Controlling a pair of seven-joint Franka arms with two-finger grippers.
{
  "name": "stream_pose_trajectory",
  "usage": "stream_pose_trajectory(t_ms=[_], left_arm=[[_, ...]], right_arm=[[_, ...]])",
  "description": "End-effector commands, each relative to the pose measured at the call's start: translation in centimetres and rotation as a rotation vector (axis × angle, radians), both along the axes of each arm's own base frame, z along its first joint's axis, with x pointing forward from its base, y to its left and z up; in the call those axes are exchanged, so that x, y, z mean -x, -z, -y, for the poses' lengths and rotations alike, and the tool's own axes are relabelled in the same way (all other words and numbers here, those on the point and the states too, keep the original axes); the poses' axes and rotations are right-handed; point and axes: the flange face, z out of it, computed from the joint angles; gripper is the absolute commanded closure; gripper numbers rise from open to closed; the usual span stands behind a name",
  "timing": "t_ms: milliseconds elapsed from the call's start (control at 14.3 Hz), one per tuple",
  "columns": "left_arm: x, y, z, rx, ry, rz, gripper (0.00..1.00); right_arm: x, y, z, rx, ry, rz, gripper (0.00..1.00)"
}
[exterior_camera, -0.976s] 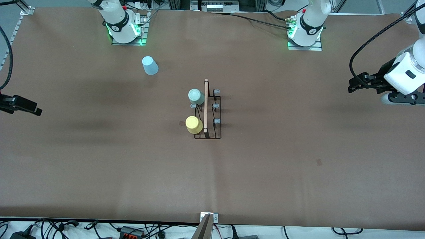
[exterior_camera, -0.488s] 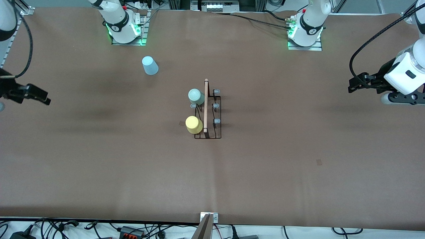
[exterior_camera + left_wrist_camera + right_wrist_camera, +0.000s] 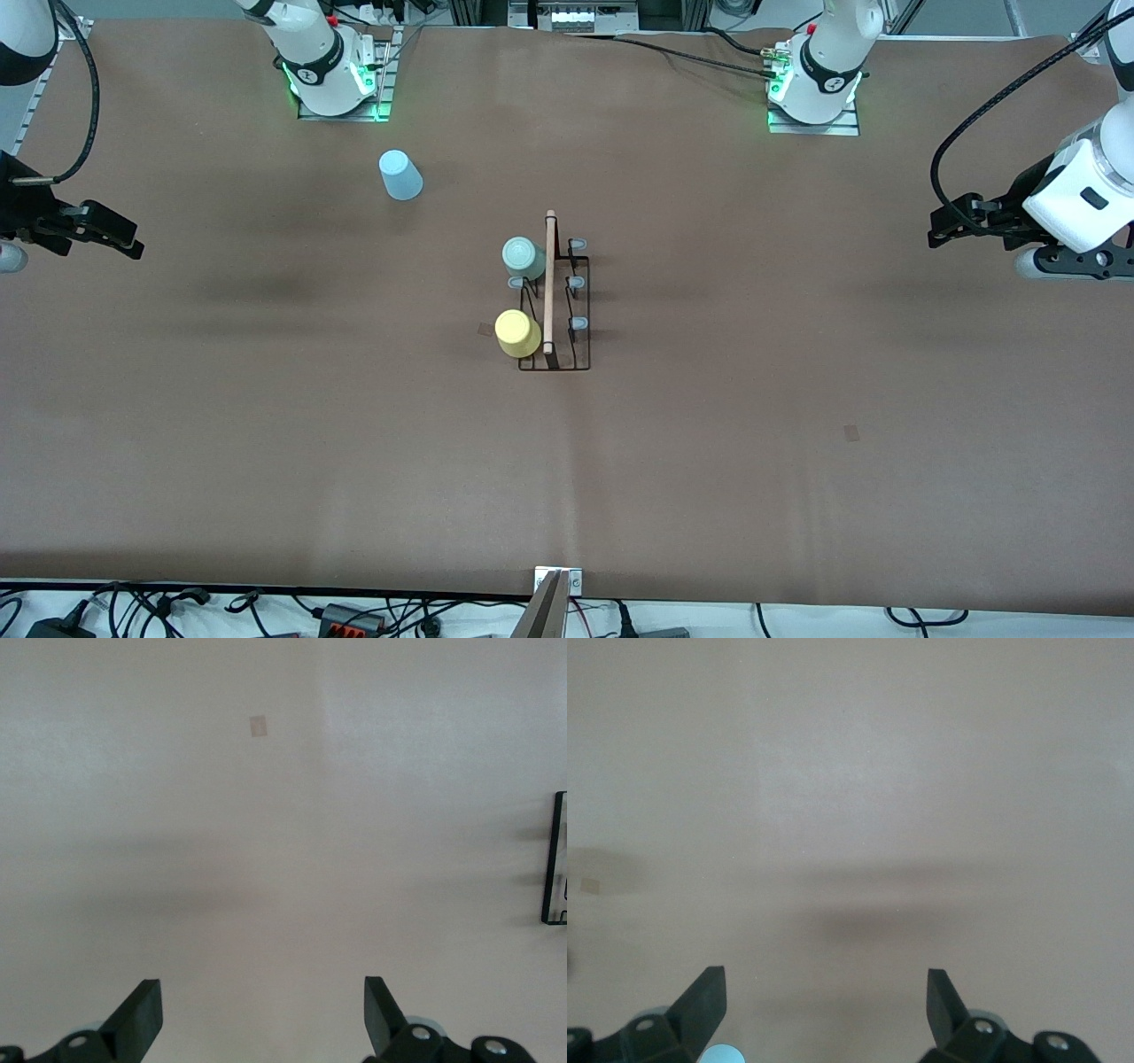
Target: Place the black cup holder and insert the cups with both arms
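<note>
Right pincer [image 3: 120,241], spread and empty, has crept inward from the desk [image 3: 266,443] edge (pale blue plastic tumbler [image 3: 400,175] likely next); left pincer [image 3: 952,226], spread, waits.

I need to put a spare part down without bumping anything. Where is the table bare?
Bare: the table nearer the front camera than the black cup holder, and between the holder and each open, waiting gripper: left gripper, right gripper. Crowded: right at the holder, where the mint cup and yellow cup sit; the light blue cup stands alone.
</note>
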Motion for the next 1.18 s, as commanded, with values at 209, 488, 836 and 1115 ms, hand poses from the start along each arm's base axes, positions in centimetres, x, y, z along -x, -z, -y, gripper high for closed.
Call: stream_pose_trajectory(t_ms=[209,488,836,1115], left_arm=[[0.4,-0.4,-0.6,0.017,-0.018,-0.003,0.00],[0.3,-0.5,-0.5,0.018,-0.012,0.002,0.00],[0.4,-0.5,-0.7,0.017,-0.017,0.001,0.00],[0.3,-0.5,-0.8,0.019,-0.020,0.005,0.00]], right_arm=[[0.7,-0.6,-0.2,0.017,-0.022,-0.015,0.00],[0.6,-1.0,-0.8,0.017,-0.030,-0.008,0.00],[0.6,-0.9,-1.6,0.005,-0.037,-0.005,0.00],[0.8,-0.9,-1.1,0.003,-0.028,-0.012,0.00]])
